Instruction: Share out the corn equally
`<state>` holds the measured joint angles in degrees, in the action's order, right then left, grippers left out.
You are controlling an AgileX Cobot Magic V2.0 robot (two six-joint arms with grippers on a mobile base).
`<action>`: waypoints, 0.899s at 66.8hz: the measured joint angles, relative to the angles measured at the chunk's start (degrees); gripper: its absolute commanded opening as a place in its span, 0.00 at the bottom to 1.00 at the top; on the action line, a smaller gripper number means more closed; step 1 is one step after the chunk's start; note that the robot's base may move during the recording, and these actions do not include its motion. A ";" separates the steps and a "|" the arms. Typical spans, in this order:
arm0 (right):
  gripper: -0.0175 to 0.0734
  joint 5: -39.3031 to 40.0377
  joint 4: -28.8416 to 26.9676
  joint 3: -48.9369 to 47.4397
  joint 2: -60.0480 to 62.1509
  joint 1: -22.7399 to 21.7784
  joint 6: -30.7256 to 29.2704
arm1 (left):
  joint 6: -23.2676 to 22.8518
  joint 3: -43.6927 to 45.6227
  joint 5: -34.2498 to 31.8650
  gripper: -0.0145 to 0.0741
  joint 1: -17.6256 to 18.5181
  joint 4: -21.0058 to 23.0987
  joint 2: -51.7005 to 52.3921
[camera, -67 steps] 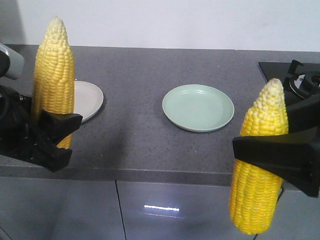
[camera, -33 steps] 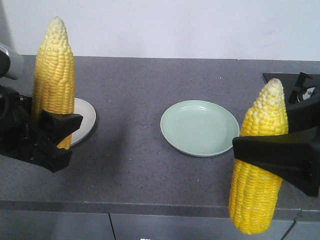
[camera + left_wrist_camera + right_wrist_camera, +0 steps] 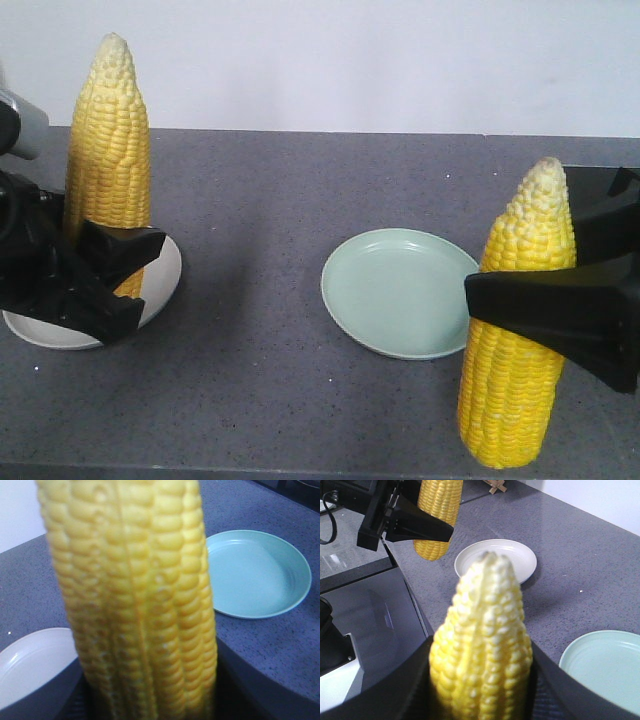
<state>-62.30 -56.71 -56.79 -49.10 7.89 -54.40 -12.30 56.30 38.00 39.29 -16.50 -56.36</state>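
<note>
At the left edge of the front view, the left gripper (image 3: 100, 265) is clamped on an upright corn cob (image 3: 108, 150) (pale tip pointing up), which hangs above the white plate (image 3: 155, 295) at lower left. At the right edge, the right gripper (image 3: 545, 305) grips a second upright cob (image 3: 520, 330) just beside the green plate (image 3: 400, 290) in the middle of the grey counter (image 3: 260, 200).
</note>
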 measured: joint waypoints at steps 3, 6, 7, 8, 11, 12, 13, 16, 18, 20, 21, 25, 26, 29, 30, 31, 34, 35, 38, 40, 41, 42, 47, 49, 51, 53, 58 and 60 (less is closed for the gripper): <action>0.37 0.00 0.00 0.00 0.00 0.00 0.00 | 0.00 0.00 0.00 0.45 0.00 0.00 0.00; 0.37 0.00 0.00 0.00 0.00 0.00 0.00 | 0.00 0.00 0.00 0.45 0.00 0.00 0.00; 0.37 0.00 0.00 0.00 0.00 0.00 0.00 | 0.00 0.00 0.00 0.45 0.00 0.00 0.00; 0.37 0.00 0.00 0.00 0.00 0.00 0.00 | 0.00 0.00 0.00 0.45 0.00 0.00 0.00; 0.37 0.00 0.00 0.00 0.00 0.00 0.00 | 0.00 0.00 0.00 0.45 0.00 0.00 0.00; 0.37 0.00 0.00 0.00 0.00 0.00 0.00 | 0.00 0.00 0.00 0.45 0.00 0.00 0.00; 0.37 0.00 0.00 0.00 0.00 0.00 0.00 | 0.00 0.00 0.00 0.45 0.00 0.00 0.00; 0.37 0.00 0.00 0.00 0.00 0.00 0.00 | 0.00 0.00 0.00 0.45 0.00 0.00 0.00; 0.37 0.00 0.00 0.00 0.00 0.00 0.00 | 0.00 0.00 0.00 0.45 0.00 0.00 0.00; 0.37 0.00 0.00 0.00 0.00 0.00 0.00 | 0.00 0.00 0.00 0.45 0.00 0.00 0.00; 0.37 0.00 0.00 0.00 0.00 0.00 0.00 | 0.00 0.00 0.00 0.45 0.00 0.00 0.00; 0.37 0.00 0.00 0.00 0.00 0.00 0.00 | 0.00 0.00 0.00 0.45 0.00 0.00 0.00; 0.37 0.00 0.00 0.00 0.00 0.00 0.00 | 0.00 0.00 0.00 0.45 0.00 0.00 0.00; 0.37 0.00 0.00 0.00 0.00 0.00 0.00 | 0.00 0.00 0.00 0.45 0.00 0.00 0.00; 0.37 0.00 0.00 0.00 0.00 0.00 0.00 | 0.00 0.00 0.00 0.45 0.00 0.00 0.00; 0.37 0.00 0.00 0.00 0.00 0.00 0.00 | 0.00 0.00 0.00 0.45 0.00 0.00 0.00; 0.37 0.00 0.00 0.00 0.00 0.00 0.00 | 0.00 0.00 0.00 0.45 0.00 0.00 0.00; 0.37 0.00 0.00 0.00 0.00 0.00 0.00 | 0.00 0.00 0.00 0.45 0.00 0.00 0.00; 0.37 0.00 0.00 0.00 0.00 0.00 0.00 | 0.00 0.00 0.00 0.45 0.00 0.00 0.00; 0.37 0.00 0.00 0.00 0.00 0.00 0.00 | 0.00 0.00 0.00 0.45 0.00 0.00 0.00; 0.37 0.00 0.00 0.00 0.00 0.00 0.00 | 0.00 0.00 0.00 0.45 0.00 0.00 0.00; 0.37 0.00 0.00 0.00 0.00 0.00 0.00 | 0.00 0.00 0.00 0.45 0.00 0.00 0.00; 0.37 0.00 0.00 0.00 0.00 0.00 0.00 | 0.00 0.00 0.00 0.45 0.00 0.00 0.00; 0.37 0.00 0.00 0.00 0.00 0.00 0.00 | 0.00 0.00 0.00 0.45 0.00 0.00 0.00; 0.37 0.00 0.00 0.00 0.00 0.00 0.00 | 0.00 0.00 0.00 0.45 0.00 0.00 0.00; 0.37 0.00 0.00 0.00 0.00 0.00 0.00 | 0.00 0.00 0.00 0.45 0.00 0.00 0.00; 0.37 0.00 0.00 0.00 0.00 0.00 0.00 | 0.00 0.00 0.00 0.45 0.00 0.00 0.00; 0.37 0.00 0.00 0.00 0.00 0.00 0.00 | 0.00 0.00 0.00 0.45 0.00 0.00 0.00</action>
<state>-62.30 -56.71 -56.79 -49.10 7.89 -54.40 -12.30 56.30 38.00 39.29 -16.50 -56.36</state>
